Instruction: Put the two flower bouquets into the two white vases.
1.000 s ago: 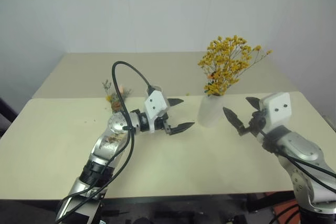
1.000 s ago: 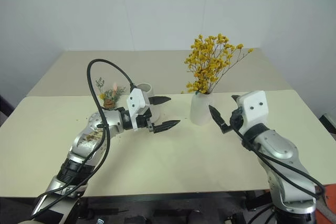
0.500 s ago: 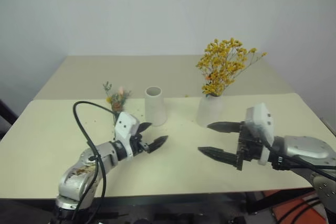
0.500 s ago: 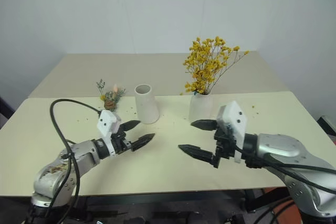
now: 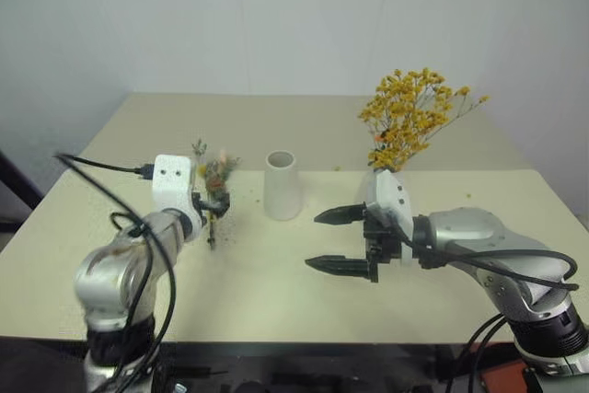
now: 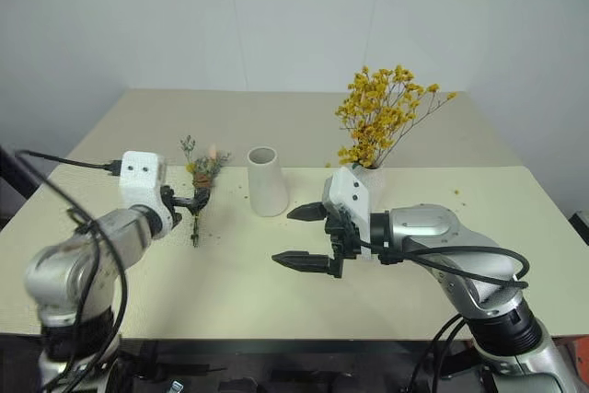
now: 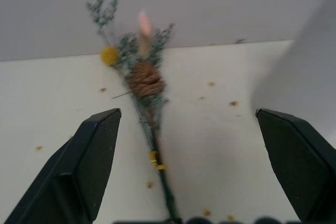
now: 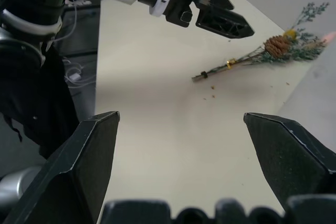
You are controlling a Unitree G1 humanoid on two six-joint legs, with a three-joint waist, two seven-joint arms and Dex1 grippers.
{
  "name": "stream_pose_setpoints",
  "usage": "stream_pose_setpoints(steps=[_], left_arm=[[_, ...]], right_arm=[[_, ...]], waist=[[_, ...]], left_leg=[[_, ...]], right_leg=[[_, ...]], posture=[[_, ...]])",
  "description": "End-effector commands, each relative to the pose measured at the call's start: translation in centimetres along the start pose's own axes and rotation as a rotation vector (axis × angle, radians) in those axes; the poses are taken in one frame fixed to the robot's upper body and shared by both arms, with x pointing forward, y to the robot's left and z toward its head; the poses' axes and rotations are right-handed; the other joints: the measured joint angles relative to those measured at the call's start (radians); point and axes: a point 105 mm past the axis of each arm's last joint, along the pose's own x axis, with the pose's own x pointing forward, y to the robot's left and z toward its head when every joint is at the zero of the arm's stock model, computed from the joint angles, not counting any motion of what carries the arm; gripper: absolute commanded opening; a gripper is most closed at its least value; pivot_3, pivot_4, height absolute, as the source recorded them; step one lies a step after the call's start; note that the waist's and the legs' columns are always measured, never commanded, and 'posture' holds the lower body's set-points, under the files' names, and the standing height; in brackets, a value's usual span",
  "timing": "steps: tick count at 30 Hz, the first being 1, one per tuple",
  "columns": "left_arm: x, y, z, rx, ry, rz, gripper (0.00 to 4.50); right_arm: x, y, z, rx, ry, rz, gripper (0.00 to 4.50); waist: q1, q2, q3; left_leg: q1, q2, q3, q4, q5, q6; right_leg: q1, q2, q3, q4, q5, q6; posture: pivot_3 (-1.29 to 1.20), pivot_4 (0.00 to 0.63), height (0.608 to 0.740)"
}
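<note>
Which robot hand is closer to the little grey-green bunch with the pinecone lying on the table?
Left. The left gripper hangs open right over the grey-green pinecone bunch's stem end. The right gripper is open too, farther away, past the tall tapered white vase.

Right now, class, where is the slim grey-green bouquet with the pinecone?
The slim grey-green pinecone bouquet lies flat on the beige table, on the robot's left, between the open left claw and the tall white cone vase.

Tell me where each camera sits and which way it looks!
Head eyes: forward and down over the table, both arms, cone vase.
Left wrist: along the open left pincer at the pinecone bouquet.
Right wrist: along the open right pincer, showing the left pincer.
Shared: the pinecone bouquet.
</note>
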Motion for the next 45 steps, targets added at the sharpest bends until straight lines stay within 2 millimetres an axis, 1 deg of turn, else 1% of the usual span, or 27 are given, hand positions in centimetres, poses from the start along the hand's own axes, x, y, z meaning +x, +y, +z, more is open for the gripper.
stream_pose_setpoints(steps=[1, 4, 6, 8, 10, 13, 15, 17, 24, 27, 30, 31, 37, 42, 43, 45], left_arm=[[0.6, 0.8, 0.2, -0.047, 0.101, 0.101, 4.5], [1.6, 0.8, 0.1, -0.067, 0.171, 0.122, 4.5], [2.4, 1.3, 0.1, -0.13, 0.202, 0.138, 4.5], [3.6, 2.1, -0.1, -0.142, 0.239, 0.19, 4.5], [4.2, 2.4, -0.2, -0.133, 0.273, 0.208, 4.5], [4.9, 1.8, 0.3, -0.107, 0.263, 0.182, 4.5], [5.5, 1.4, 0.6, -0.095, 0.242, 0.158, 4.5], [6.1, 1.4, 0.3, -0.086, 0.253, 0.16, 4.5], [7.7, 1.1, 0.1, -0.071, 0.26, 0.127, 4.5], [8.1, 1.0, 0.2, -0.083, 0.258, 0.1, 4.5], [8.2, 0.9, 0.4, -0.097, 0.251, 0.096, 3.93], [8.2, 0.9, 0.5, -0.104, 0.246, 0.092, 3.67], [8.5, 1.2, 0.0, -0.121, 0.276, 0.103, 1.78], [8.6, 1.6, -0.1, -0.116, 0.28, 0.12, 0.21], [8.6, 1.7, -0.1, -0.111, 0.277, 0.127, 0.02], [8.6, 1.8, 0.1, -0.101, 0.265, 0.136, 0.02]], right_arm=[[0.2, -0.4, 0.6, -0.066, 0.012, 0.001, 4.47], [0.4, -0.6, 0.4, -0.075, 0.031, 0.002, 4.47], [0.6, -0.7, 0.4, -0.081, 0.036, 0.004, 4.47], [0.7, -0.6, 0.3, -0.08, 0.046, 0.009, 4.47], [0.7, -0.6, 0.2, -0.079, 0.058, 0.015, 4.47], [0.7, -0.7, 0.1, -0.085, 0.069, 0.012, 4.47], [0.8, -0.9, 0.1, -0.086, 0.071, 0.007, 4.47], [0.8, -0.9, 0.1, -0.087, 0.072, 0.005, 4.47], [1.0, -1.1, -0.1, -0.089, 0.081, -0.003, 4.47], [1.0, -1.1, -0.2, -0.09, 0.087, -0.01, 4.47], [0.9, -1.2, -0.2, -0.091, 0.091, -0.018, 4.5], [0.9, -1.3, -0.3, -0.091, 0.092, -0.021, 4.5], [1.0, -1.3, -0.5, -0.087, 0.095, -0.028, 4.5], [1.1, -1.4, -0.7, -0.082, 0.096, -0.034, 4.5], [1.1, -1.5, -0.7, -0.081, 0.096, -0.035, 4.5], [1.1, -1.5, -0.8, -0.081, 0.096, -0.036, 4.5]], waist=[[-0.003, 0.0, 0.0], [-0.008, 0.0, 0.0], [-0.008, 0.0, 0.0], [-0.008, 0.0, 0.0], [-0.007, 0.0, 0.0], [-0.005, 0.0, 0.0], [-0.003, -0.001, 0.0], [-0.001, -0.001, 0.0], [-0.004, -0.001, 0.0], [-0.004, -0.001, 0.0], [-0.004, -0.001, 0.0], [-0.004, -0.001, 0.0], [-0.003, -0.001, 0.0], [-0.004, -0.001, 0.0], [-0.004, -0.001, 0.0], [-0.004, -0.001, 0.0]], left_leg=[[-0.001, 0.0, 0.0, 0.0, 0.0, 0.0], [-0.004, 0.0, 0.0, -0.001, 0.0, 0.0], [-0.004, 0.0, 0.0, -0.001, 0.0, 0.0], [-0.004, 0.0, 0.0, -0.002, 0.0, -0.001], [-0.004, 0.0, 0.0, -0.001, 0.001, -0.001], [-0.007, 0.0, 0.0, -0.002, 0.001, -0.001], [-0.011, -0.001, 0.0, -0.001, 0.002, -0.003], [-0.014, -0.001, 0.0, -0.002, 0.004, -0.007], [-0.014, -0.001, 0.0, -0.002, 0.004, -0.008], [-0.014, -0.001, 0.0, -0.002, 0.004, -0.008], [-0.014, -0.001, 0.0, -0.002, 0.004, -0.008], [-0.014, -0.001, 0.0, -0.002, 0.004, -0.008], [-0.014, -0.001, 0.0, -0.001, 0.004, -0.008], [-0.014, -0.001, 0.0, -0.001, 0.004, -0.008], [-0.014, -0.001, 0.0, -0.001, 0.004, -0.008], [-0.014, -0.001, 0.0, -0.001, 0.004, -0.008]], right_leg=[[-0.001, 0.0, 0.0, 0.0, 0.0, 0.0], [-0.005, 0.0, 0.0, 0.001, 0.0, -0.001], [-0.007, 0.0, 0.0, 0.002, 0.001, -0.001], [-0.007, 0.0, 0.0, 0.002, 0.001, -0.002], [-0.007, 0.0, 0.0, 0.002, 0.001, -0.002], [-0.009, 0.0, 0.0, 0.002, 0.001, -0.002], [-0.015, -0.001, 0.001, 0.003, 0.002, -0.002], [-0.017, -0.001, 0.0, 0.003, 0.003, -0.002], [-0.018, -0.001, 0.0, 0.003, 0.003, -0.002], [-0.018, -0.001, 0.0, 0.003, 0.003, -0.002], [-0.018, -0.001, 0.0, 0.003, 0.003, -0.002], [-0.018, -0.001, 0.0, 0.003, 0.003, -0.002], [-0.018, -0.001, 0.0, 0.003, 0.003, -0.002], [-0.018, -0.001, 0.0, 0.003, 0.003, -0.002], [-0.018, -0.001, 0.0, 0.003, 0.003, -0.002], [-0.018, -0.001, 0.0, 0.004, 0.003, -0.002]], posture=[[0.0, 0.15, 0.74], [0.0, 0.15, 0.74], [0.0, 0.15, 0.74], [0.0, 0.15, 0.74], [0.0, 0.15, 0.74], [0.0, 0.15, 0.74], [0.0, 0.15, 0.74], [0.0, 0.15, 0.74], [0.0, 0.15, 0.74], [0.0, 0.15, 0.74], [0.0, 0.15, 0.74], [0.0, 0.15, 0.74], [0.0, 0.15, 0.74], [0.0, 0.15, 0.74], [0.0, 0.15, 0.74], [0.0, 0.15, 0.74]])
